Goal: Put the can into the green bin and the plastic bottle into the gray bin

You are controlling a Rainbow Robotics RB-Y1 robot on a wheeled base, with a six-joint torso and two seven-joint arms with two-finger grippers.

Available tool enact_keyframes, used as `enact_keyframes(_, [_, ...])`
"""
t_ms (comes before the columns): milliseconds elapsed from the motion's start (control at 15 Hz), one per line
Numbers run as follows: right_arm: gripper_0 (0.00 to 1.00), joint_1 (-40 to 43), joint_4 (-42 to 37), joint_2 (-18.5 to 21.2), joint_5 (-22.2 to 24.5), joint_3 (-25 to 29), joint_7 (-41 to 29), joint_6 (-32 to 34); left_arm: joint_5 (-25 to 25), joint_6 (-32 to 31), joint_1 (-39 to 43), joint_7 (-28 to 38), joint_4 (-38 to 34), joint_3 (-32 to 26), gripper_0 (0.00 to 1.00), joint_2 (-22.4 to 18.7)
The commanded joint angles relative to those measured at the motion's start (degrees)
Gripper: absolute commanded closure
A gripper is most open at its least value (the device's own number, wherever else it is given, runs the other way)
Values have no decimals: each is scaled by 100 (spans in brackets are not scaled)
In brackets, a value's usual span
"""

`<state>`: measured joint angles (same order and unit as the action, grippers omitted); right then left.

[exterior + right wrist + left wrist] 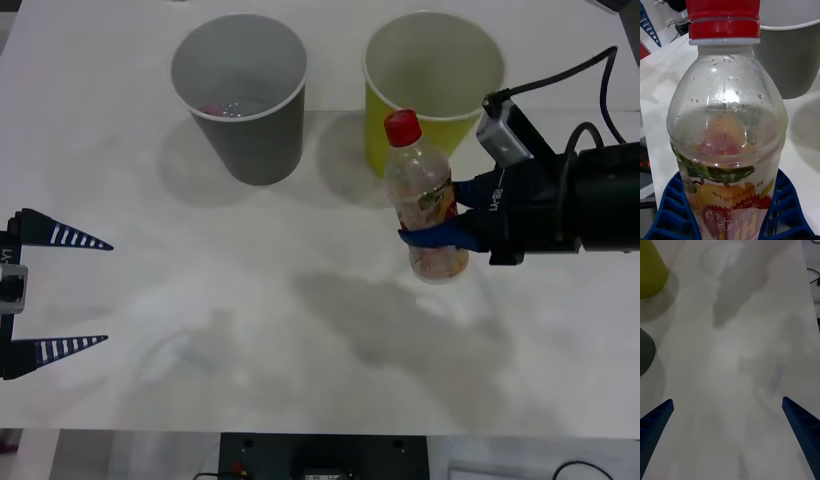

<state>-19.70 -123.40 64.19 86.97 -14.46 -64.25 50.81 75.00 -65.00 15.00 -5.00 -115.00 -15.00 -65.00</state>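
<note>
My right gripper (441,216) is shut on the plastic bottle (415,175), gripping it across its label and holding it upright above the table, in front of the green bin (432,75). The right wrist view shows the red-capped bottle (728,123) between the blue fingers (668,210), with the gray bin (790,56) beyond it. The gray bin (240,95) stands left of the green one. Something shiny with a red patch (212,108) lies at its bottom; I cannot tell whether it is the can. My left gripper (107,292) hangs open at the table's left edge.
The white table (250,340) carries the arm's shadow in the middle. The left wrist view looks down on bare tabletop between the open left gripper (727,401), with the green bin (649,270) and the gray bin (645,352) at one side. A black cable (600,80) loops over the right arm.
</note>
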Motion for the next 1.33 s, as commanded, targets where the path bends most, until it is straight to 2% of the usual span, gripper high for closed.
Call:
enact_keyframes(67, [100,-877,26,190,39,-400,-843,-1,0,0,0,0,0,0,0,0])
enact_keyframes(200, [100,-1440,132,190,39,-637,-1186,-1,0,0,0,0,0,0,0,0])
enact_keyframes(400, [100,-2266,483,76,4,-1041,-1186,-1,0,0,0,0,0,0,0,0])
enact_keyframes(800, [100,-4182,1749,-452,4,-2202,-1186,-1,0,0,0,0,0,0,0,0])
enact_keyframes(1067, [100,-5237,2883,-1067,22,-2887,-1186,-9,0,0,0,0,0,0,0,0])
enact_keyframes(1333, [100,-6045,4298,-2007,127,-3247,-1107,-36,0,0,0,0,0,0,0,0])
